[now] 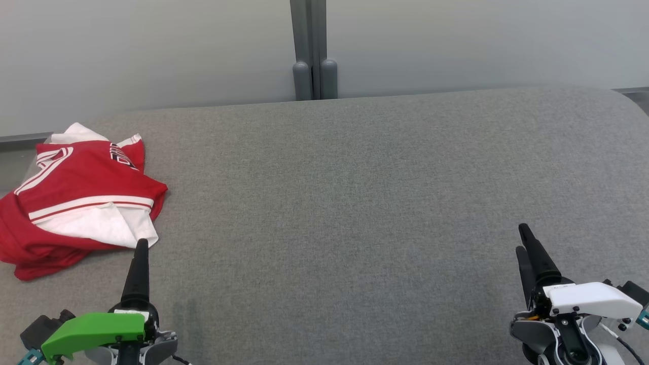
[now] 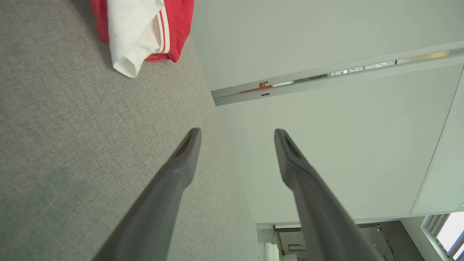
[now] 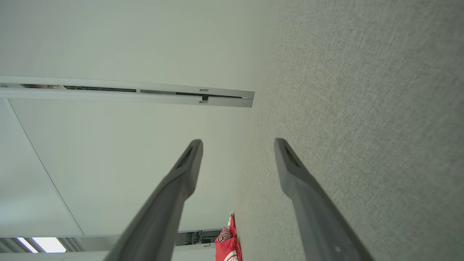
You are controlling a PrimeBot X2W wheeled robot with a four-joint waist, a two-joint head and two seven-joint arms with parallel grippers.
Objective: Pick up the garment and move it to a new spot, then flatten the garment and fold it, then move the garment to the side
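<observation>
A red and white garment lies bunched at the far left of the grey cloth surface; its white and red edge shows at the top of the left wrist view, and a small piece at the bottom of the right wrist view. My left gripper sits at the lower left, its tip just below the garment's white corner. In the left wrist view its fingers stand apart, open and empty. My right gripper is at the lower right, far from the garment, also open with nothing between its fingers.
A pale wall with a grey post runs behind the surface's far edge. The surface's left edge falls away just past the garment. Wide bare grey cloth stretches between the two grippers.
</observation>
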